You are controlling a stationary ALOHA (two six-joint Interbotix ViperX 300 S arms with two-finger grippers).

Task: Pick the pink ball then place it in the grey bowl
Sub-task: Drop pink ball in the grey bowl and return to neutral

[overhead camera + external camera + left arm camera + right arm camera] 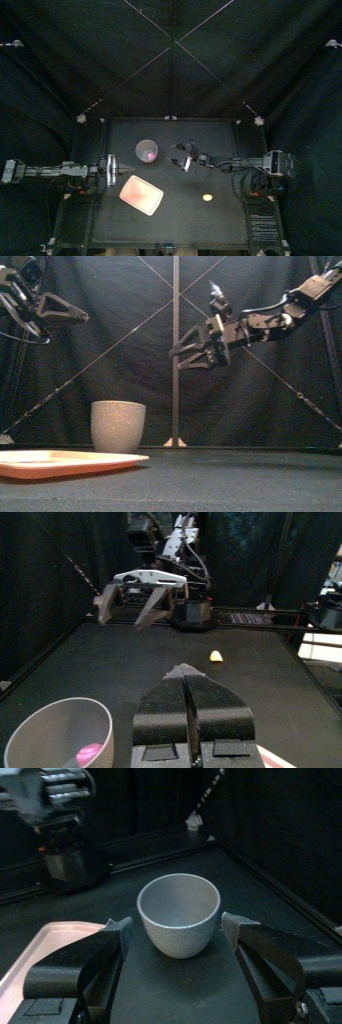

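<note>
Grey bowl [147, 150] mouth unobstructed; pink tray [140, 195] near, in front

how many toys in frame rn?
2. A pink ball lies inside the grey cup; a yellow toy sits on the table, right of the pink tray. More could hide in the cup's unseen bottom.

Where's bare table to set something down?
Bare: the gap between the pink tray and the yellow toy, and the front strip before both. Crowded: back left, where the open right gripper hangs by the grey cup.
</note>
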